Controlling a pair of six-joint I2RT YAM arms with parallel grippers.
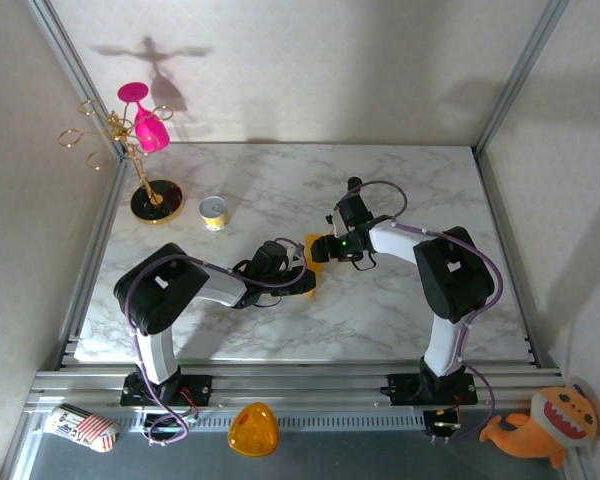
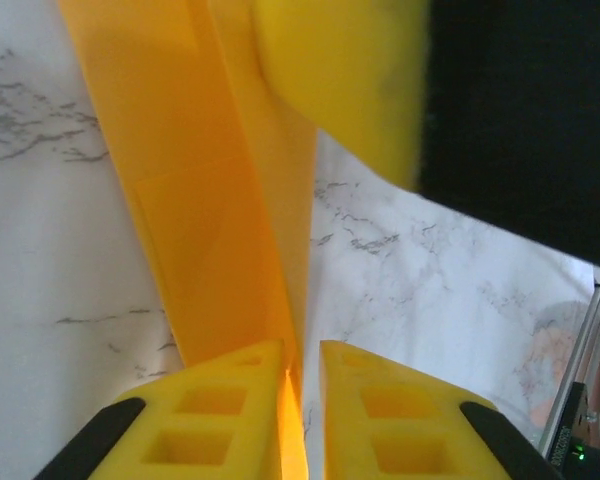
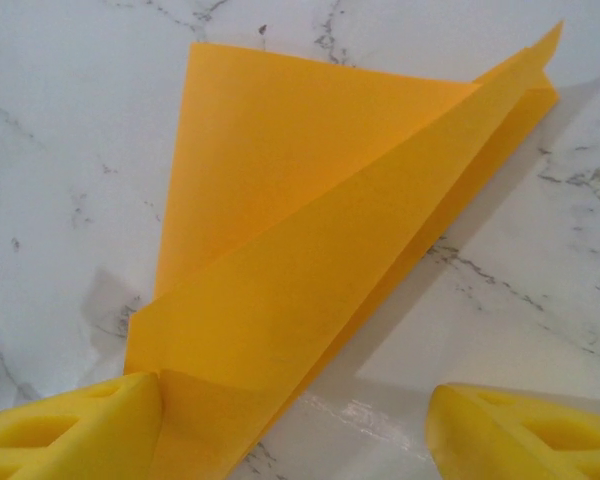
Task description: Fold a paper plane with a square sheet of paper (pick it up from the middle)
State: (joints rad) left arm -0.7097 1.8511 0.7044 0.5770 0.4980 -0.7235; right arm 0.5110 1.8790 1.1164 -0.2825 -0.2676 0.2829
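Observation:
The square sheet of paper (image 1: 317, 262) is a creased orange-yellow wedge in mid-table, between both arms. In the right wrist view the paper (image 3: 310, 250) is a pointed wedge partly raised off the marble, its layers fanning apart. My left gripper (image 2: 302, 362) has its jaws a narrow gap apart around the paper's (image 2: 210, 220) lower edge. That edge lies against the left finger, and marble shows beside the right one. My right gripper (image 3: 292, 395) stands wide open, its left finger (image 3: 100, 420) touching the wedge's near corner. In the top view the left gripper (image 1: 302, 278) and right gripper (image 1: 325, 250) nearly meet.
A small yellow tin (image 1: 213, 212) and a gold stand with a pink glass (image 1: 145, 150) are at the back left. Below the table's near rail lie an orange plastic dome (image 1: 253, 428), a plush toy (image 1: 545, 425) and a striped bundle (image 1: 80, 427).

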